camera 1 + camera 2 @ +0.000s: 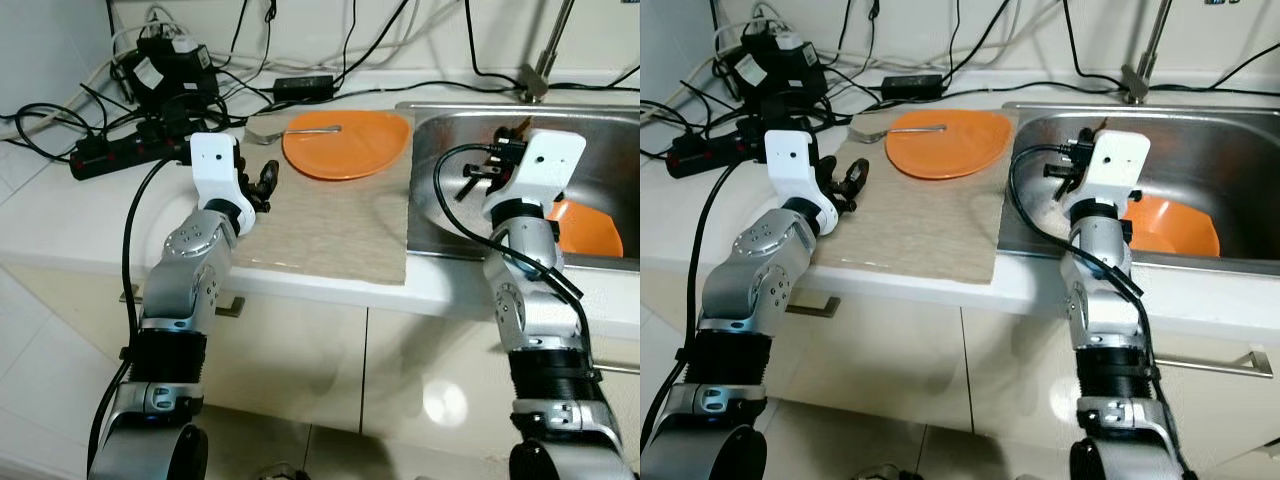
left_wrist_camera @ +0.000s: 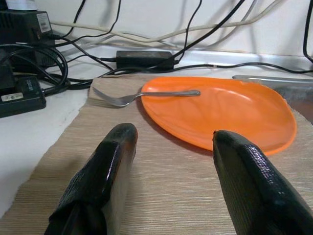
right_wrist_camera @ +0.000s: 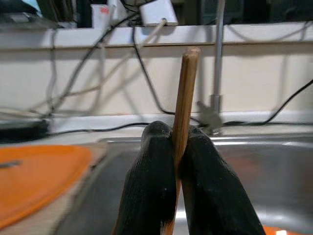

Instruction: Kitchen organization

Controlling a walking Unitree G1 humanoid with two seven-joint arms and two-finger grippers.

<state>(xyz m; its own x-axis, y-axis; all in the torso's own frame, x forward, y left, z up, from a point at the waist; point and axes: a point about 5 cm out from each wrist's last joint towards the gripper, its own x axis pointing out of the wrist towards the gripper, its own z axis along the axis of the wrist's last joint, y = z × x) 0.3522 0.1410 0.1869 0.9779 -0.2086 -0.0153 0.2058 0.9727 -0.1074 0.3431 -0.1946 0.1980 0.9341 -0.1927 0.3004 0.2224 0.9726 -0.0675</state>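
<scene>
Pinching a wooden stick (image 3: 185,98) in my right hand (image 3: 178,147) over the sink (image 1: 440,150): light, stiff, slippery, so I grip mid-shaft. Left hand (image 2: 171,161) wide open above the mat (image 2: 166,196).

Silver arms, white wrists, black fingers (image 2: 105,176)

Orange bowl (image 1: 590,228) half behind right arm.

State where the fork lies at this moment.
The fork lies on the orange plate's left rim, tines over the beige mat, ahead of the left gripper.
</scene>
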